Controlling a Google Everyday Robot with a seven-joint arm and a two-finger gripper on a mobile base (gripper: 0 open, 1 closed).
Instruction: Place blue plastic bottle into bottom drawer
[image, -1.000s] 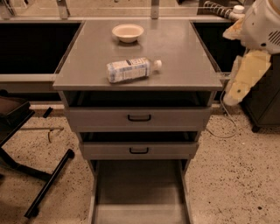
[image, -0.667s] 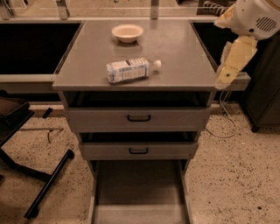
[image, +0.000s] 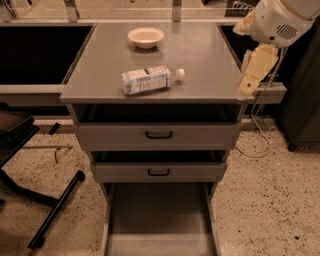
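Reach is the step in hand: the gripper (image: 249, 84) hangs off the right edge of the worktop (image: 202, 57), well apart from the blue plastic bottle (image: 149, 80), and holds nothing. Its jaws are open.

The bottle lies on its side near the front edge of the worktop, white cap pointing right and slightly away, with the cream bowl (image: 145, 37) further back and clear of it. Below, the bottom drawer (image: 160, 217) is pulled out, its grey floor bare, while the two upper drawers (image: 159, 134) sit nearly closed above it.

To do this well, I judge the arm should travel left over the worktop and come down from above. The jaws should be turned across the bottle's long axis so they close on the labelled body, not the tapering cap end. A round bottle lying down will likely roll if nudged on one side, so both sides should be met evenly. Thin plastic will probably give under pressure, so a moderate squeeze suits it. Lifting straight up before heading forward would keep the bottle off the worktop's front lip.
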